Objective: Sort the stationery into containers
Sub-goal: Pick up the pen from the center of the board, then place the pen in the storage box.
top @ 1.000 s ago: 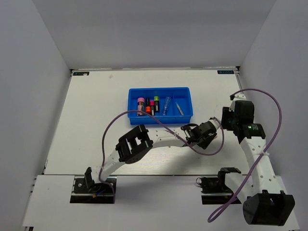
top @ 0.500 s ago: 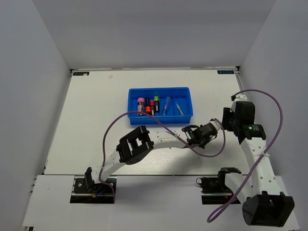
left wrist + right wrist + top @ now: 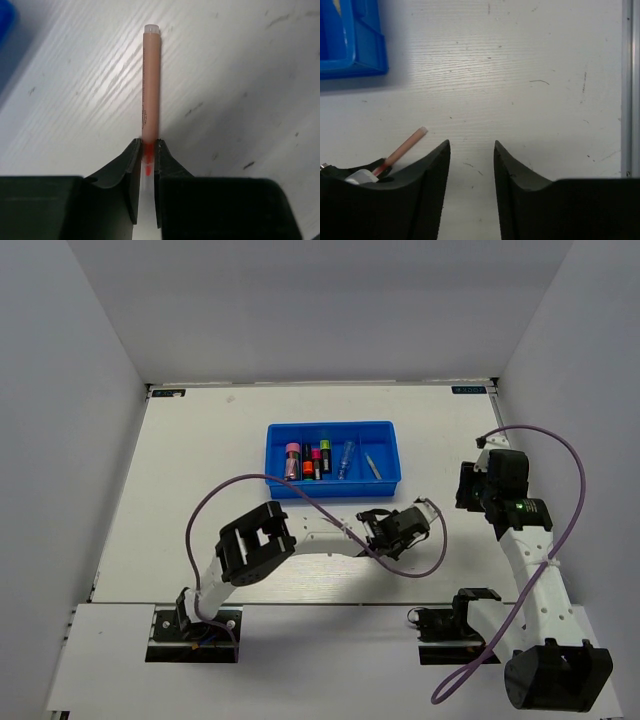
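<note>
Logging, as I view it: left gripper (image 3: 146,155) clamped on one end of the pink stick (image 3: 151,85), near the blue tray (image 3: 330,425) front, apart from it; right gripper (image 3: 471,150) jaws standing apart.

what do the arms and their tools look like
Left arm and right arm: white links, black joint housings, each trailing a looping purple cable. The right one shows a small green light. Left tool and right tool are black and tapered.
</note>
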